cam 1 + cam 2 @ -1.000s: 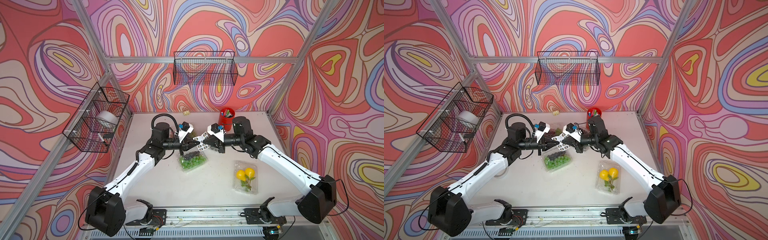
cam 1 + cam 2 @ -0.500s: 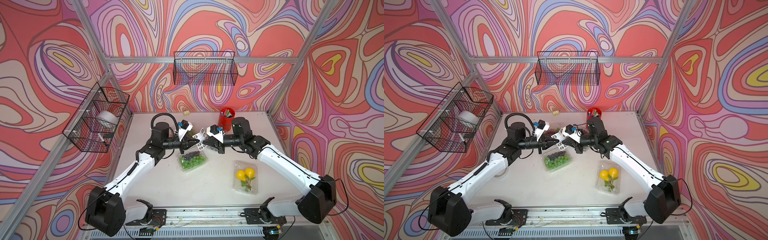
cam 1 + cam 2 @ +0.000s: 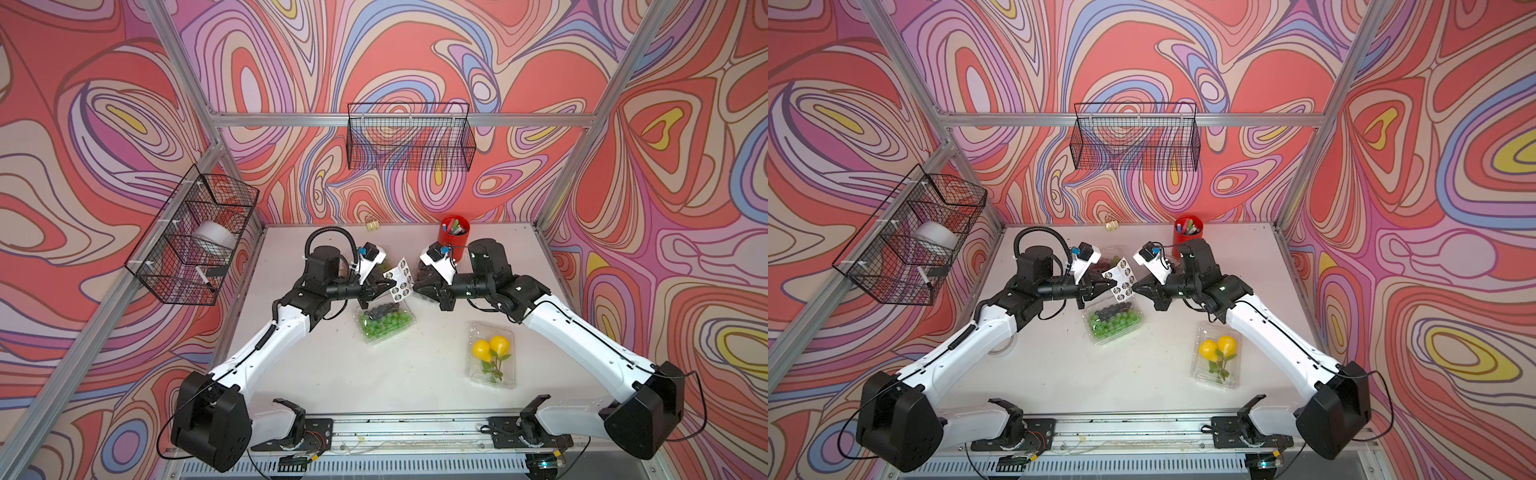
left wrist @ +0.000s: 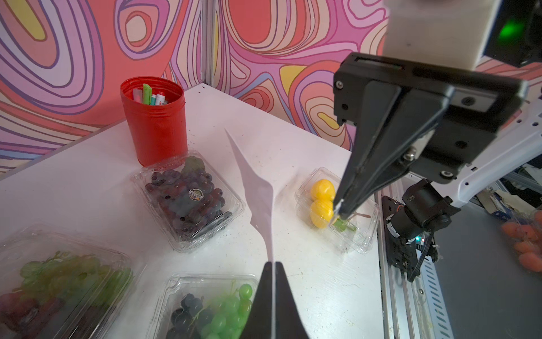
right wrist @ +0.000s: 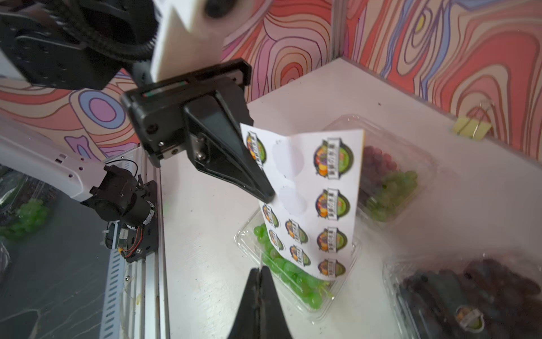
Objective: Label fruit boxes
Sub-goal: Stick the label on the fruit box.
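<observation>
My left gripper (image 3: 392, 284) (image 4: 272, 264) is shut on the edge of a white sticker sheet (image 5: 322, 190) and holds it upright above the green-grape fruit box (image 3: 384, 322) (image 5: 293, 276). My right gripper (image 3: 415, 289) (image 5: 260, 268) is shut a short way from the sheet, with a thin pale sliver, apparently a sticker, pinched at its tips. The sheet has several blank spots. The purple-grape box (image 4: 187, 199) bears a label. A mixed-grape box (image 4: 58, 278) and the yellow-fruit box (image 3: 492, 357) also lie on the table.
A red pen cup (image 3: 455, 232) stands at the back right of the table. A yellow binder clip (image 3: 372, 225) lies by the back wall. One wire basket (image 3: 409, 137) hangs on the back wall, another (image 3: 191, 241) on the left holds a white roll.
My right gripper has drawn back to the right, away from the sticker sheet it was touching. The sheet tilted toward it, then settled back in my left gripper.
</observation>
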You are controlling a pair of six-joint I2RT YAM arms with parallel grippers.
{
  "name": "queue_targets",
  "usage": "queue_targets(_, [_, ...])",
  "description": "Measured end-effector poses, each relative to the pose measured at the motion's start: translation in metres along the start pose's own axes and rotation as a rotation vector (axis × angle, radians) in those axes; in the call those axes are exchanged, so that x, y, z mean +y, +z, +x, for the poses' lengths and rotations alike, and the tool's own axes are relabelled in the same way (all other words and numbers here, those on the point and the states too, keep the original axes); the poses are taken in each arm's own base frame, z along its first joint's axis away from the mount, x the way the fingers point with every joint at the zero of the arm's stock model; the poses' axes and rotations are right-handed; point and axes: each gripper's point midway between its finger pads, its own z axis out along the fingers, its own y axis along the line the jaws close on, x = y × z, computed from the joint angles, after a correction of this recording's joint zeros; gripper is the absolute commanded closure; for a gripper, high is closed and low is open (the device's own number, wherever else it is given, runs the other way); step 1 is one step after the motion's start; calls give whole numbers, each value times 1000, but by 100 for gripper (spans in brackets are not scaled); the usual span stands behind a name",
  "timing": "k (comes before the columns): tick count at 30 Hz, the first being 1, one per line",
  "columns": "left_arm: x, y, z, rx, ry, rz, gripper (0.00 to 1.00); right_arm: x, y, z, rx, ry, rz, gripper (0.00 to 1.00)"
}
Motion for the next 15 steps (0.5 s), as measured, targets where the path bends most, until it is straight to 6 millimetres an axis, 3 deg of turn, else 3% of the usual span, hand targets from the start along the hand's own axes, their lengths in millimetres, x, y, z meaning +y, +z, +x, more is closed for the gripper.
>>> queue_targets(5, [-13,12,11,38,25,57,100,-33,-10,51,107,342,110,100])
queue_targets(9, [-21,22,19,63,28,93,100,-66,-31,92,174,619,242,100])
queue_targets(15, [-27,27,25,80,27,113,100,-83,-61,135,272,863,398,100])
